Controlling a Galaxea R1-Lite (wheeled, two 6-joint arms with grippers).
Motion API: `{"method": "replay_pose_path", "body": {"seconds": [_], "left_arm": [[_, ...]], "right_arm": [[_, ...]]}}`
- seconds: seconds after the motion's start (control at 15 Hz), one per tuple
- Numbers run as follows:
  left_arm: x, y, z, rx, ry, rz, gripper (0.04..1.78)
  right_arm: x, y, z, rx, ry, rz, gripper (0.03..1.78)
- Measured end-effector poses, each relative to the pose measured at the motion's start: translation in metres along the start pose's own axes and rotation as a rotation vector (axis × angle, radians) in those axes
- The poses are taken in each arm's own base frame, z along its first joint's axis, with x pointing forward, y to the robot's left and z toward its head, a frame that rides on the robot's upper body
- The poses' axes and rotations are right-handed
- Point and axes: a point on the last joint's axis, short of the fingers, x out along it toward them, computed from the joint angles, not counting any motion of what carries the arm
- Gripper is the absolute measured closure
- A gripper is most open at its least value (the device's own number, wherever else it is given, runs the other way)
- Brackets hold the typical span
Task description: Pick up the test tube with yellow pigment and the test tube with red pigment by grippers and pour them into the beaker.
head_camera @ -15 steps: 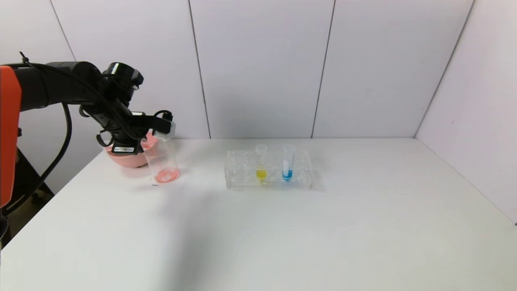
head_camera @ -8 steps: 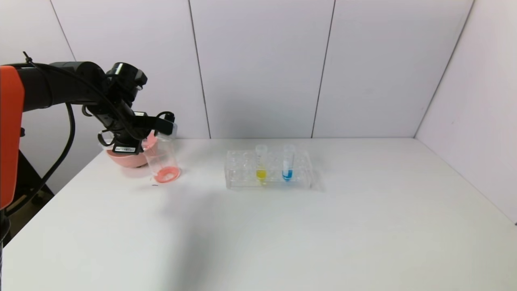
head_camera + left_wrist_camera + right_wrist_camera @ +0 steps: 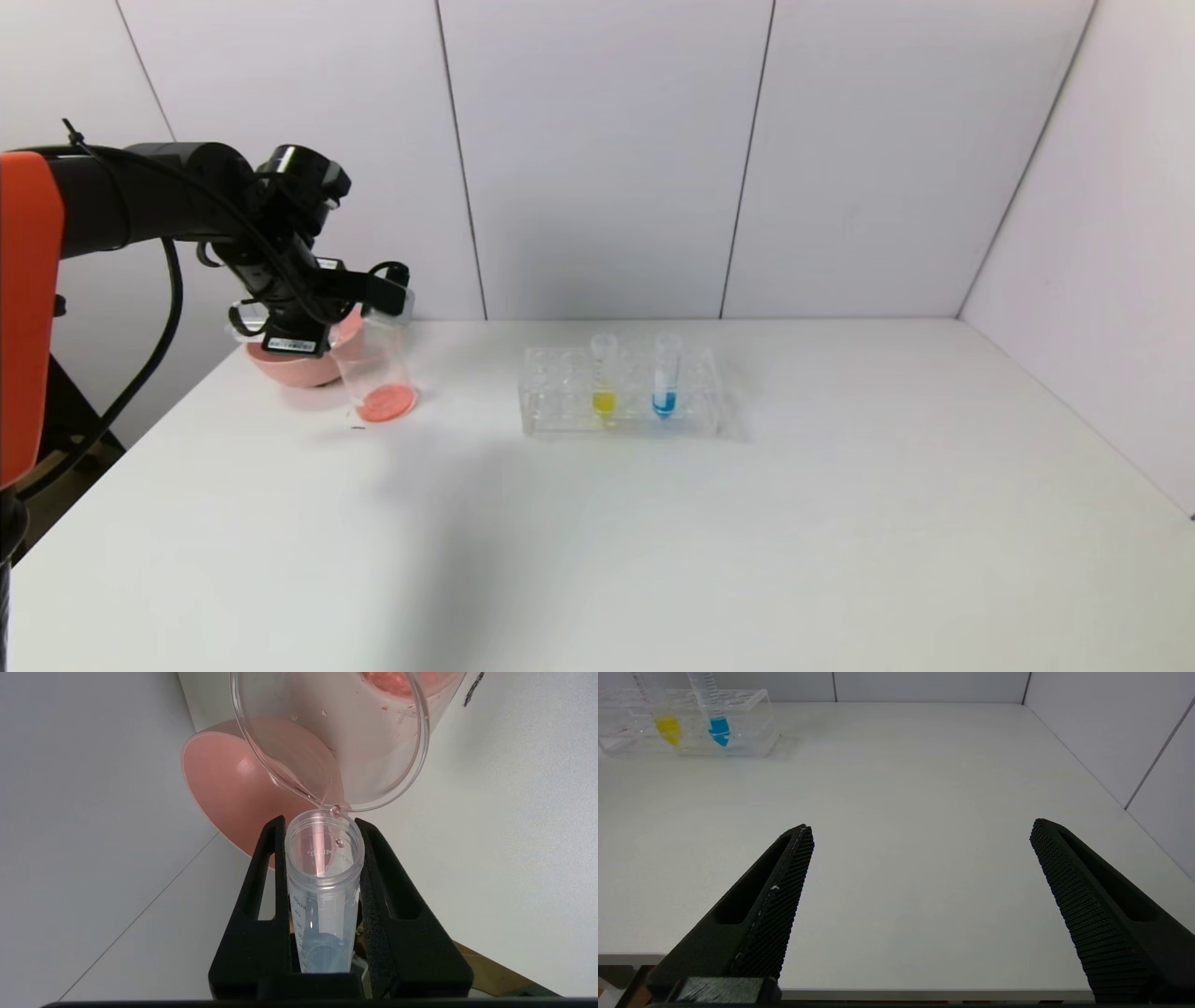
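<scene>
- The white table (image 3: 653,523) is seen under everything, with the right gripper (image 3: 920,833) hung low over its near edge, jaws spread wide and nothing caught between them or touched.
- A pink bowl (image 3: 280,362) is parked just behind the left gripper (image 3: 322,826), partly hidden by the arm in the head view.
- A clear tube rack (image 3: 560,401) is set well off to the right of the left jaws, far ahead and to the left of the right jaws.
- The beaker (image 3: 375,373) is found right under the left jaws, with red-orange liquid pooled at its bottom; in the left wrist view its rim (image 3: 411,765) is met by the lip of the held tube.
- The test tube with red pigment (image 3: 323,877) is pinched tight between the left jaws, tipped mouth-first at the beaker rim; it looks pretty much drained, only a couple of pinkish drops seen at its lip.
- The test tube with yellow pigment (image 3: 604,378) is stood upright in the rack, well clear of both sets of jaws.
- A blue-liquid tube (image 3: 665,376) is stood just beside it, on the side farther from the left jaws.
</scene>
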Motion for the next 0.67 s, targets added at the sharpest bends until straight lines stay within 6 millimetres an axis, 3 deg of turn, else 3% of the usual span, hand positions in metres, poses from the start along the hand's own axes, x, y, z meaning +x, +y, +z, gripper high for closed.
{"method": "replay_pose_path", "body": {"seconds": [0.67], "left_arm": [[-0.0013,-0.0014,0.0043,0.014,0.028,-0.003,1.37]], "right_arm": [[0.0000,0.0000,0.0000,0.000,0.000,0.000,0.11]]}}
